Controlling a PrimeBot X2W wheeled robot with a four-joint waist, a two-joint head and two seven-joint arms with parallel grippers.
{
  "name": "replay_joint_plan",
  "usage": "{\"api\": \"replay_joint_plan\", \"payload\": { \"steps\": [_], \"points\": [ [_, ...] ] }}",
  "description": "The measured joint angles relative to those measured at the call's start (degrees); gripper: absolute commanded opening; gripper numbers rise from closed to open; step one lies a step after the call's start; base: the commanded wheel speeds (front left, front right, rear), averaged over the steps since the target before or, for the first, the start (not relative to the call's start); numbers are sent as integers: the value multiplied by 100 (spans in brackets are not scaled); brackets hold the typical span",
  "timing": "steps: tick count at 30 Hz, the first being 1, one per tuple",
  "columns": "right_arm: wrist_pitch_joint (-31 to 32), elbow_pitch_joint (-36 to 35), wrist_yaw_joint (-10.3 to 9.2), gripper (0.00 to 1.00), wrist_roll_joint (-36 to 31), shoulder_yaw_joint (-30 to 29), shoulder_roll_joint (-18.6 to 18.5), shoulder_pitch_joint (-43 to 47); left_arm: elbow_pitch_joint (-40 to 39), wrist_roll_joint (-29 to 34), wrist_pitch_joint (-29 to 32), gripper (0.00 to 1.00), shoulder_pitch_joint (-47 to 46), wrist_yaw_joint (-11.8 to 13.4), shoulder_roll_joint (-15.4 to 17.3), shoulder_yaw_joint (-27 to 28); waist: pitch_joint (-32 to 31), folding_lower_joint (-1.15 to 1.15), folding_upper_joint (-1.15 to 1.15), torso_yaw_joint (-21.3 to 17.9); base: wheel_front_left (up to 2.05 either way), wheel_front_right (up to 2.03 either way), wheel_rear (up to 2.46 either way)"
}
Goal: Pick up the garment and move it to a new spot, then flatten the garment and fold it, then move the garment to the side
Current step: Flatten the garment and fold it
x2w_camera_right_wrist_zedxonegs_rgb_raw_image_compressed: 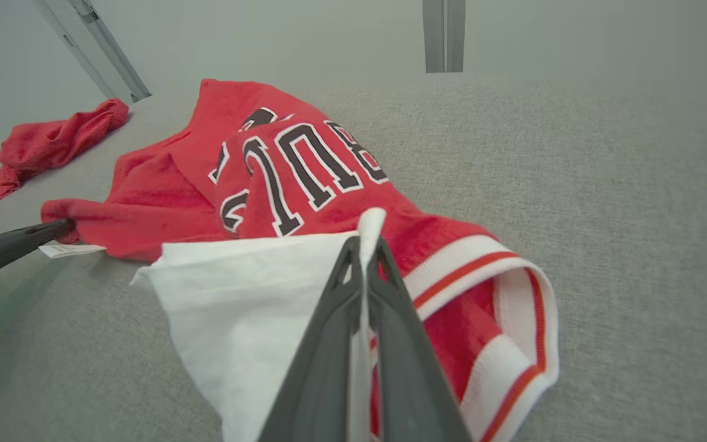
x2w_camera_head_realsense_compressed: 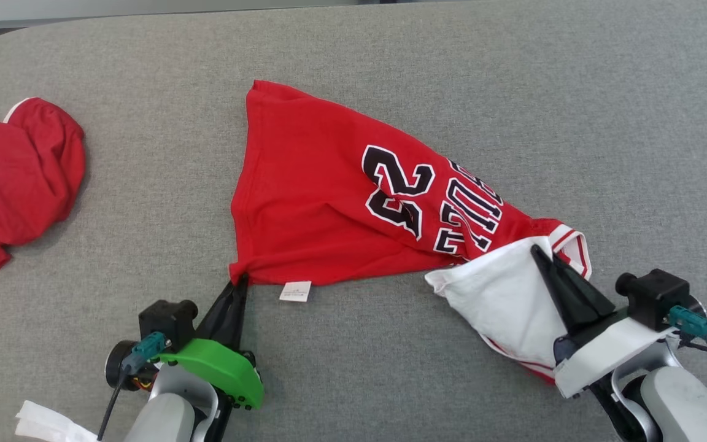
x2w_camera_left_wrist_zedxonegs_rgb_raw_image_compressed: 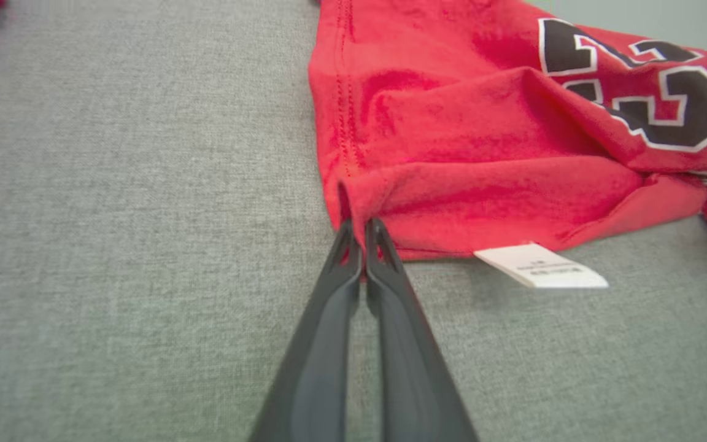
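Grey surface (x2w_camera_head_realsense_compressed: 574, 92), jersey (x2w_camera_head_realsense_compressed: 310, 202) lengthwise left-right, left end effector (x2w_camera_head_realsense_compressed: 242, 282) and right end effector (x2w_camera_head_realsense_compressed: 536, 250) clamped on it.

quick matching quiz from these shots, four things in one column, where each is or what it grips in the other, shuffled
1 left gripper
2 right gripper
3 white label
4 second red garment

a shut on the white part of the jersey
b lying at the robot's far left
c shut on the red hem corner
d sticking out below the red hem

Pairs: 1-c, 2-a, 3-d, 4-b
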Motion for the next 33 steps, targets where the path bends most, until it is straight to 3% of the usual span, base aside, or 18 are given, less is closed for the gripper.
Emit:
{"api": "replay_joint_plan", "payload": {
  "steps": [5, 11, 23, 28, 33],
  "points": [
    [-330, -267, 1, 0, -124, -379, -122, -81, -480, 3, -229, 0, -67, 78, 66, 103, -84, 0, 0, -17, 0, 0, 0],
    [-479, -620, 1, 0, -296, -1233, -233, -385, -1703, 178, -259, 0, -245, 234, 330, 194, -272, 0, 0, -45, 0, 0, 0],
    [-123, -2221, 2, 0, -604, -2553, -971, -1669, -4415, 601, 589, 0, -1598, 480, 998, 624, -632, 0, 0, -131, 0, 0, 0],
    [266, -2627, 2, 0, -478, -2975, -1310, -2255, -4959, 702, 995, 0, -2281, 468, 1239, 727, -653, 0, 0, -179, 0, 0, 0],
    [504, -2538, 1, 0, -172, -3036, -1605, -2763, -4924, 608, 1262, 0, -2718, 405, 1283, 708, -499, 0, 0, -200, 0, 0, 0]
  ]
}}
